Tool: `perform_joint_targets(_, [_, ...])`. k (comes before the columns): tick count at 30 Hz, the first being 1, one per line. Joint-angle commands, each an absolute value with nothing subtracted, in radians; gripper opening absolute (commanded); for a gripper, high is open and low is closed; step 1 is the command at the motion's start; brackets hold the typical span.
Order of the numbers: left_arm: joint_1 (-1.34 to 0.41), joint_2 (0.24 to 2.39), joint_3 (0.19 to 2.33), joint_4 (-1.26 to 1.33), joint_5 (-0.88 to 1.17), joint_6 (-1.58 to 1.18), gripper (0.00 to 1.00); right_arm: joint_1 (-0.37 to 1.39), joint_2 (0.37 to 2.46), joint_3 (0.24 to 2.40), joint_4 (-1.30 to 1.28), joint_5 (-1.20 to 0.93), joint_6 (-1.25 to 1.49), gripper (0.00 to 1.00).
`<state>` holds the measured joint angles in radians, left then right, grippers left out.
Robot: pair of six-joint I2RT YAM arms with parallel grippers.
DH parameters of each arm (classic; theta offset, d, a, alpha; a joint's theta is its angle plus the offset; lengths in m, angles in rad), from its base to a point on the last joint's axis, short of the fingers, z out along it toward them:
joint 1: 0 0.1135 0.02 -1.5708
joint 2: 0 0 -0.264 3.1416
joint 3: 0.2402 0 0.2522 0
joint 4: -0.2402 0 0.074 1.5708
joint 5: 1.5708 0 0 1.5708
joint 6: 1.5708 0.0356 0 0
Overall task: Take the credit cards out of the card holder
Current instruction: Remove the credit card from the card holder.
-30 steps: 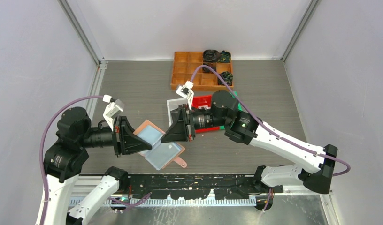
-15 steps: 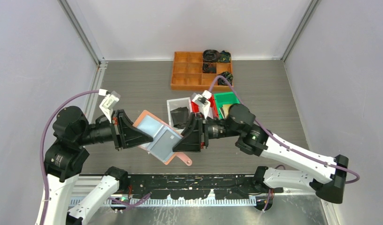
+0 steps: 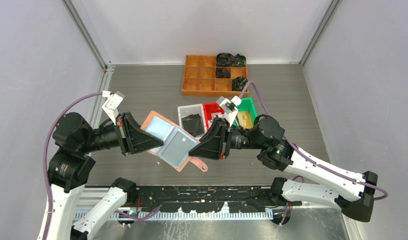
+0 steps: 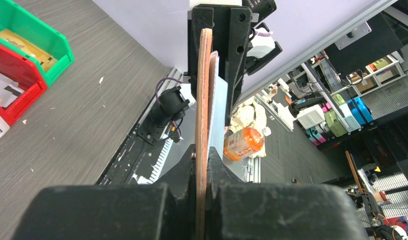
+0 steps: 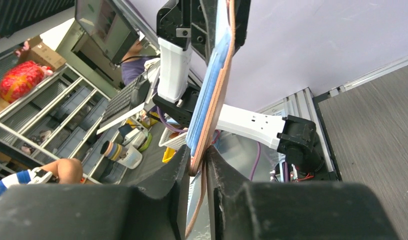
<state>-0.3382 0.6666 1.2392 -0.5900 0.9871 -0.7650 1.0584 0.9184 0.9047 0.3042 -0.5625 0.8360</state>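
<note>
The salmon-pink card holder is open and held off the table near the front centre, blue clear pockets up. A grey-blue credit card sits in its near pocket. My left gripper is shut on the holder's left edge and my right gripper on its right edge by the strap tab. The left wrist view shows the holder edge-on between the left gripper's jaws. The right wrist view shows it edge-on in the right gripper. Dark cards and a gold card lie in bins.
A white bin, a red bin and a green bin stand side by side behind the holder. An orange compartment tray with dark items is at the back. The green bin also shows in the left wrist view.
The right arm has swung right and toward the front, uncovering the bins. The left gripper kept their hold and carried the card holder slightly right and up.
</note>
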Motion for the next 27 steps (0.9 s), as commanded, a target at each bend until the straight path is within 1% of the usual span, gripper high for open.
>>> perform_joint_targets(1, [-0.334, 0.676, 1.266, -0.509, 1.002, -0.8, 0.0, 1.062, 0.915, 0.923, 0.321, -0.506, 0.804, 0.21])
perform_joint_targets(4, [-0.335, 0.678, 1.267, -0.507, 1.003, -0.802, 0.0, 1.062, 0.908, 0.92, 0.326, -0.503, 0.799, 0.18])
perform_joint_targets(8, [-0.334, 0.679, 1.27, -0.5, 1.004, -0.815, 0.0, 1.063, 0.898, 0.918, 0.328, -0.521, 0.789, 0.18])
perform_joint_targets(16, [-0.335, 0.683, 1.283, -0.499, 1.008, -0.821, 0.0, 1.062, 0.897, 0.906, 0.299, -0.553, 0.787, 0.26])
perform_joint_targets(27, [-0.335, 0.7, 1.296, -0.497, 1.008, -0.827, 0.0, 1.062, 0.881, 0.909, 0.265, -0.55, 0.767, 0.26])
